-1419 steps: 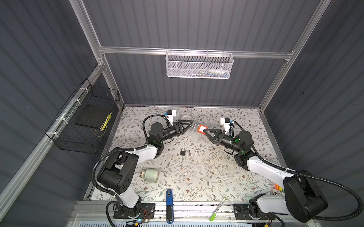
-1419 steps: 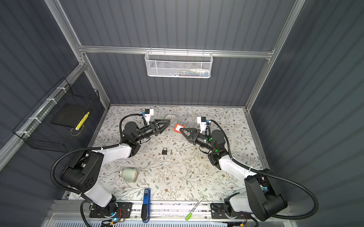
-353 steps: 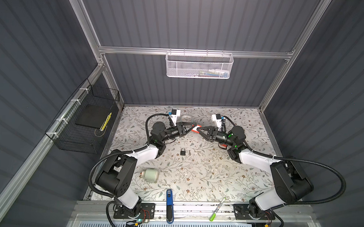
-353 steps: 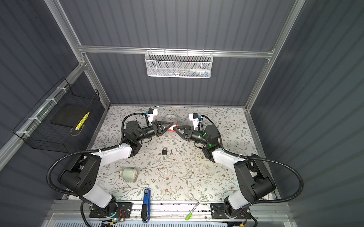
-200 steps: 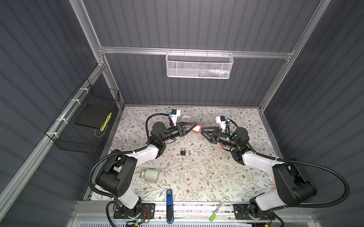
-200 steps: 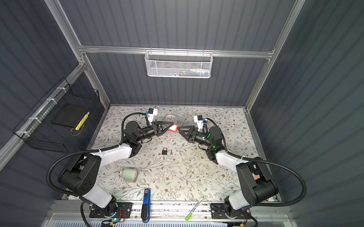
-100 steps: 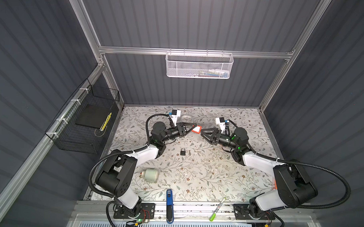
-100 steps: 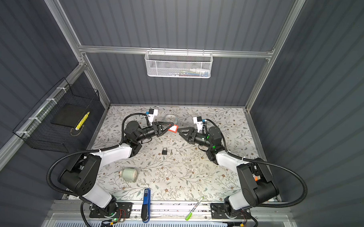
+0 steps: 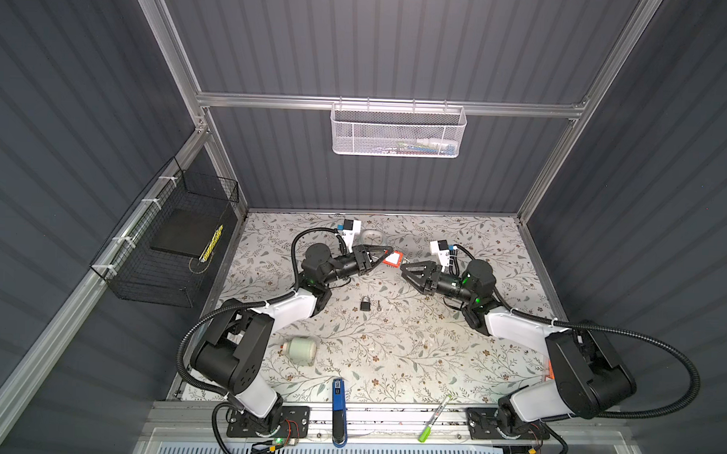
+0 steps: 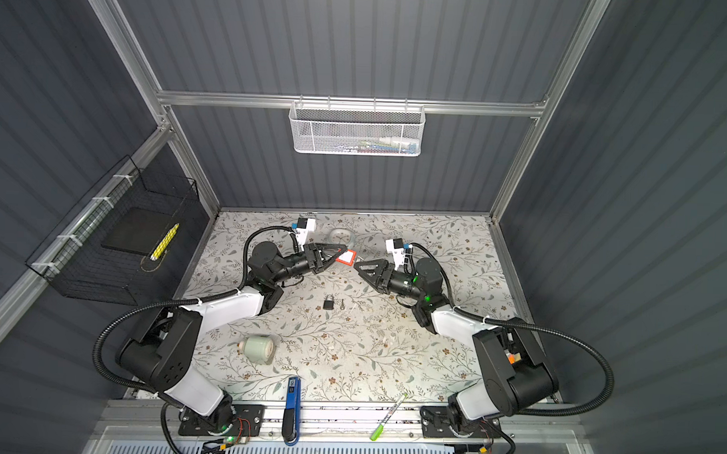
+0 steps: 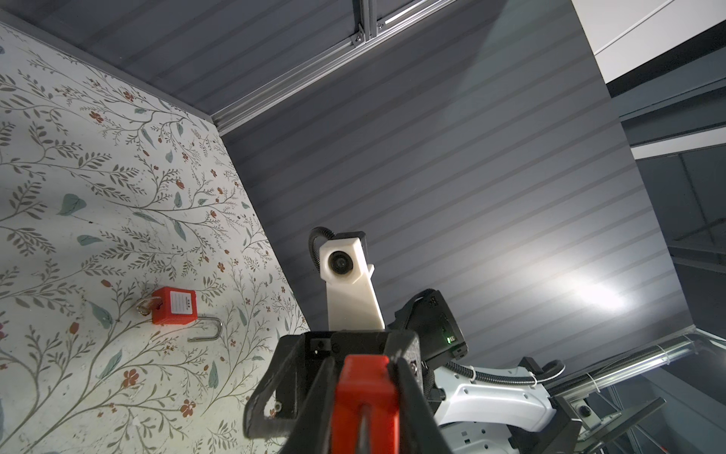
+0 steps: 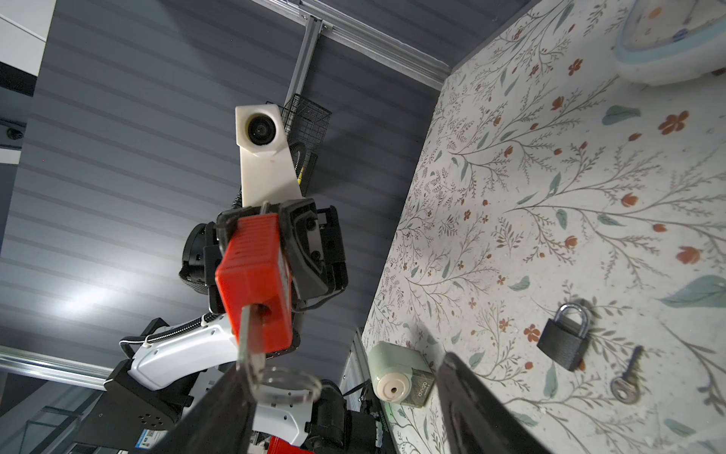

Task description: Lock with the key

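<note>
a: top views. what could go wrong?
b: the red padlock [image 9: 392,259] is held up off the counter [image 9: 432,355] at the tip of the left end effector [image 9: 388,253], in the back half, with the right end effector [image 9: 406,269] just beside it. i'd say a careless advance could knock it askew. its long axis carries on the left arm's line, free end aimed at the right arm.
a: left wrist view?
b: the left end effector is clamped on the padlock, a finger on either side. a hard twist of the key might roll it in that grip. a second red padlock [image 11: 175,310] lies on the counter, shackle swung open.
a: right wrist view?
b: the right end effector's fingers stand wide apart, holding nothing. the key [image 12: 245,334] sticks out of the keyway in line with the body, pointing at this camera. a clear ring [image 12: 286,387] on its bow sits right by one finger; contact unclear. closing off-centre could pinch the ring, so the turn slips; a pull could draw the key out. the held lock's shackle is hidden.
</note>
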### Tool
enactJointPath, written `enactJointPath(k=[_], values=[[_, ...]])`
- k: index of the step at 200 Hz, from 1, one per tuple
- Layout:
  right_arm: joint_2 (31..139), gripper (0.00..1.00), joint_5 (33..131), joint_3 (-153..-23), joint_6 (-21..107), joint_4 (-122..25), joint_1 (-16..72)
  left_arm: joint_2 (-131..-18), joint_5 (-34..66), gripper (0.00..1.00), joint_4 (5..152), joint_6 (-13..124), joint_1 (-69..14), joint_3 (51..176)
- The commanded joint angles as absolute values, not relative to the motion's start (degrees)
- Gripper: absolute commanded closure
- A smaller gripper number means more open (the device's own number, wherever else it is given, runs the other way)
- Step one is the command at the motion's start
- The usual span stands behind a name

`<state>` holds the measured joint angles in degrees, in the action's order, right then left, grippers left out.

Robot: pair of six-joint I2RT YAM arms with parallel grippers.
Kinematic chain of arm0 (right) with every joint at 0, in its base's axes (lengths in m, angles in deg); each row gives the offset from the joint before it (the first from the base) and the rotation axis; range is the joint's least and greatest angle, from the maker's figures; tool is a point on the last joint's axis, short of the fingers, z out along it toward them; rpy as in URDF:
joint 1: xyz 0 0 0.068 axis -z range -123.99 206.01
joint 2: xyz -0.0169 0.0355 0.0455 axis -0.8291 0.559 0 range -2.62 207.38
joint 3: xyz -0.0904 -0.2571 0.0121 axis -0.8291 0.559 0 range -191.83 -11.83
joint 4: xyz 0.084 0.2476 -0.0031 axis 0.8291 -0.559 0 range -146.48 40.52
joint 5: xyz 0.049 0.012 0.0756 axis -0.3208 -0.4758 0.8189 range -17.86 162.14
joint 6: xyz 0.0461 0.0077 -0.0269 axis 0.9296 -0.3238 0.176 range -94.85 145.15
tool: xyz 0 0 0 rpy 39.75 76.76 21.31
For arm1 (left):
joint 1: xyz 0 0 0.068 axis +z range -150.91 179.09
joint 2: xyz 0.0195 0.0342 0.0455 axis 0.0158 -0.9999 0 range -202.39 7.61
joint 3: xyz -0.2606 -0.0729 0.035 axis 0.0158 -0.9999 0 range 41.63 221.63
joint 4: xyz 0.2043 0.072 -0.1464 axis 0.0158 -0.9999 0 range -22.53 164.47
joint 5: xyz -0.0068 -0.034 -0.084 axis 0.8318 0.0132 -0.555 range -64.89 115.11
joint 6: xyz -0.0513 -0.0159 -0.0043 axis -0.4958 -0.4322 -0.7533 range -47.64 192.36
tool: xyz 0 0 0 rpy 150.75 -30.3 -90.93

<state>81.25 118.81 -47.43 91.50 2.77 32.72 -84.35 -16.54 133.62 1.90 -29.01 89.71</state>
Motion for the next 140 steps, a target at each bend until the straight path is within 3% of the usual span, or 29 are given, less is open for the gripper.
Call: enactJointPath(k=[1,95,121,140], values=[[77.18,0.26,118.81,-46.10,87.85,0.10,32.70,-83.41,-16.89,1.00,136.26,2.99,-29.21,90.85],[65.59,0.27,121.72,-48.84,77.58,-15.04,38.51,-84.30,-17.12,1.00,136.87,2.47,-29.21,91.00],[68.65,0.33,123.69,-52.08,77.23,-15.37,38.61,-84.33,-17.35,1.00,136.87,2.31,-29.21,90.90],[71.17,0.44,124.73,-54.06,77.90,-14.37,38.61,-84.35,-17.34,1.00,137.10,2.22,-29.19,90.59]])
